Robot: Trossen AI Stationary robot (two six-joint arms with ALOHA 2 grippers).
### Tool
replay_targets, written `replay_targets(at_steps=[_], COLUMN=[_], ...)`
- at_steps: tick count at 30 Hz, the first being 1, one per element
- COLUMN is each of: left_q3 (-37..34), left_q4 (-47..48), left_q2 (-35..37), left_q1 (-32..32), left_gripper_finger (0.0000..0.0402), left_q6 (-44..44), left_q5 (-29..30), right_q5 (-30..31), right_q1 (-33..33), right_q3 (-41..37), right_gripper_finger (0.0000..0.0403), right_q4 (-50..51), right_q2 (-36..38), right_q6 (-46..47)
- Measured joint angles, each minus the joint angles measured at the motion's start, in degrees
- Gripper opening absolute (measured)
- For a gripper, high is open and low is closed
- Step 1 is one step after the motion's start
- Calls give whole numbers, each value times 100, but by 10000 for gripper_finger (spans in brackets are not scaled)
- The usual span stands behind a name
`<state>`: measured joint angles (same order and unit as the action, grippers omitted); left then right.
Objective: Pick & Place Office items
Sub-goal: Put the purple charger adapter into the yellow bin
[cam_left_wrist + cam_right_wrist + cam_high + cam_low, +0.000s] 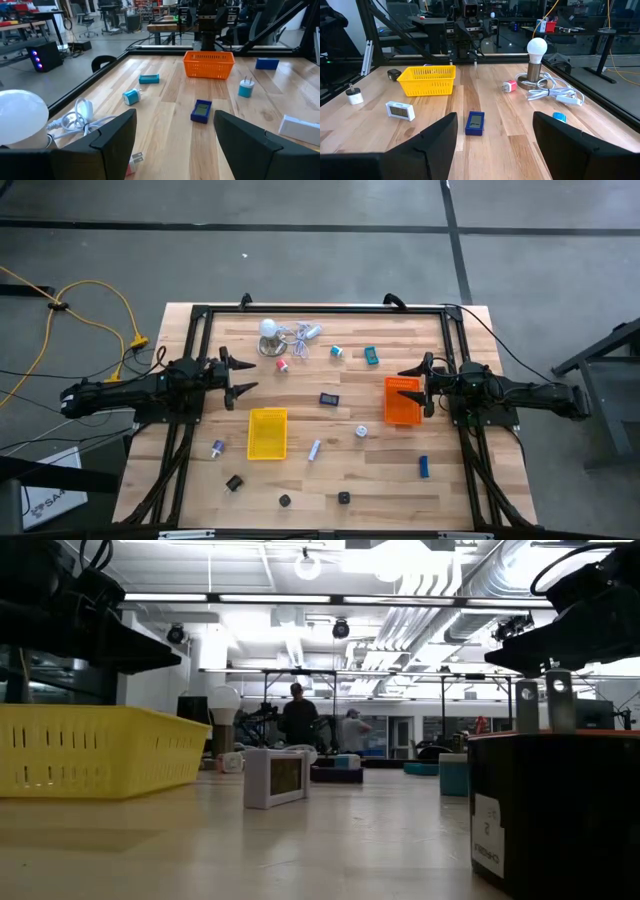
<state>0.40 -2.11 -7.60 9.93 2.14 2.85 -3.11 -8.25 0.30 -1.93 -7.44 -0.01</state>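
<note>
Table (330, 480) w/ both arms at its sides, facing in. Left gripper (243, 377) near yellow tray (267, 433), fingers spread wide, holding nothing. Right gripper (414, 387) at orange tray (402, 402), also wide open, empty. Lamp (268, 330) + cord at far edge. Office items (329, 399) scattered over table betw. and around trays, none in the trays.

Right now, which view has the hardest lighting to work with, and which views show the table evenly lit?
Low view: ceiling lights glare behind, so the yellow tray and the near dark block look shaded. High view: even light, soft shadows under both arms. Left wrist view: even light on the orange tray; the left gripper, fingers open, looms dark at the edge.
</note>
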Motion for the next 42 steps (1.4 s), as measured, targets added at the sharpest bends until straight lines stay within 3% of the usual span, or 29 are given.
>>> replay_targets(at_steps=[6,13,26,32,42], left_q3=[32,725,2403,3189,4202], left_q4=[-96,512,1737,2810,5375], left_q2=[-2,-284,-2278,-3212,-4058], left_q1=[0,-194,-1313,-1945,-2842], left_gripper_finger=[258,258,258,258,258], left_q6=[-245,-437,-1381,-2444,-5325], left_q5=[418,1043,2898,3271,3327], right_q5=[-1,0,-1,-2,-2], right_q1=[0,0,0,0,0], right_q3=[0,0,2,2,0], right_gripper_finger=[248,248,248,248,248], right_q4=[0,0,0,0,0], right_q2=[0,0,-2,-2,0], right_q6=[0,0,-1,0,0])
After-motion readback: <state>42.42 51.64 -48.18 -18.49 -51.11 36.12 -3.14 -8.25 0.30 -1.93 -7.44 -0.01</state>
